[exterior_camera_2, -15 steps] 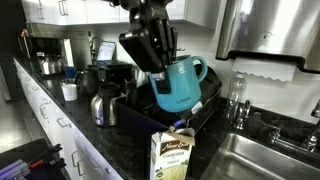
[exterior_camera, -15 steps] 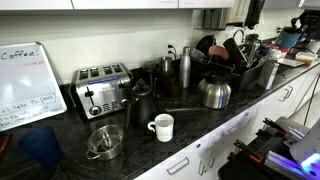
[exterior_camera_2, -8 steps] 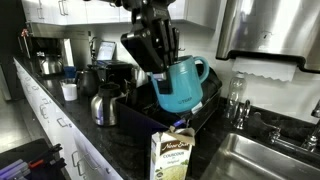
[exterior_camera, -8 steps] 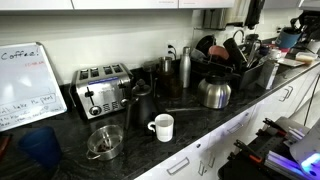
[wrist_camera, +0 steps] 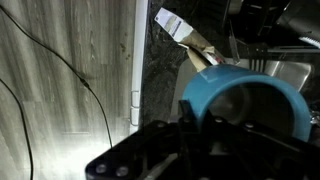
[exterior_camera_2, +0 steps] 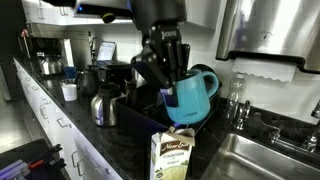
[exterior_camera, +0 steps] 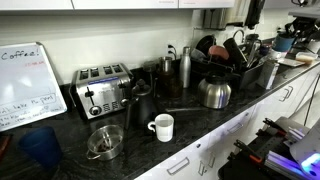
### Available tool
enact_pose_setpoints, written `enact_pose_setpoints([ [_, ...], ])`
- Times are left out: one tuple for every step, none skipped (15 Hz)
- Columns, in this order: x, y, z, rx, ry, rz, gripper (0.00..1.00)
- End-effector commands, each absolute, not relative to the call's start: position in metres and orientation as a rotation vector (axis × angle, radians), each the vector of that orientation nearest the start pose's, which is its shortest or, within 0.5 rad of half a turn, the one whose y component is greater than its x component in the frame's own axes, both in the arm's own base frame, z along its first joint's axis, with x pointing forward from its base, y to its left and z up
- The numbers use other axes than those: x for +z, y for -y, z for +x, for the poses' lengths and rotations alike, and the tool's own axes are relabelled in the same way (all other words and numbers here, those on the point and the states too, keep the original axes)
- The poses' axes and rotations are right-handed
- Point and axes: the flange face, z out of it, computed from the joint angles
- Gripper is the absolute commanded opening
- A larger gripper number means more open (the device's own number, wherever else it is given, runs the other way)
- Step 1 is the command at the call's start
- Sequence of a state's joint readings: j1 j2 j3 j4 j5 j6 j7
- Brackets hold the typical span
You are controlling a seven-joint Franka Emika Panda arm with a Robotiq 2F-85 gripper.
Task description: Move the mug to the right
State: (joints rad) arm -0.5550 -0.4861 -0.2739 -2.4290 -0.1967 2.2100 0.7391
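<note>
The teal mug (exterior_camera_2: 192,95) hangs in the air above the sink, held by my gripper (exterior_camera_2: 167,88), whose fingers are shut on its rim. In the wrist view the mug (wrist_camera: 215,85) fills the lower right, with my gripper (wrist_camera: 193,120) clamped over its rim and one finger inside. In an exterior view the mug (exterior_camera: 286,41) is a small teal shape at the far right, high above the counter. The mug is tilted.
A carton (exterior_camera_2: 174,153) stands on the counter edge by the sink, also seen in the wrist view (wrist_camera: 185,35). A steel kettle (exterior_camera: 214,92), white mug (exterior_camera: 162,126), toaster (exterior_camera: 103,89) and metal bowl (exterior_camera: 104,141) sit on the dark counter. A sink (exterior_camera_2: 262,160) lies beside the rack.
My gripper has swung with the teal mug away from the kettle toward the sink side and turned, so the mug now hangs slightly lower and further over.
</note>
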Motion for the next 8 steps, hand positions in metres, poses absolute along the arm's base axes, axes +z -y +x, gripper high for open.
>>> enact_pose_setpoints([
  [0.487, 0.347, 0.294, -0.408, -2.287, -2.214, 0.03],
  [0.482, 0.353, 0.296, -0.419, -2.346, -2.157, 0.03],
  [0.479, 0.360, 0.298, -0.429, -2.395, -2.107, 0.03],
  [0.475, 0.366, 0.300, -0.422, -2.440, -2.066, 0.03],
  [0.473, 0.371, 0.302, -0.421, -2.478, -2.034, 0.03],
  [0.471, 0.375, 0.303, -0.412, -2.517, -2.007, 0.03],
  [0.470, 0.379, 0.305, -0.406, -2.555, -1.981, 0.03],
  [0.467, 0.383, 0.306, -0.398, -2.594, -1.956, 0.03],
])
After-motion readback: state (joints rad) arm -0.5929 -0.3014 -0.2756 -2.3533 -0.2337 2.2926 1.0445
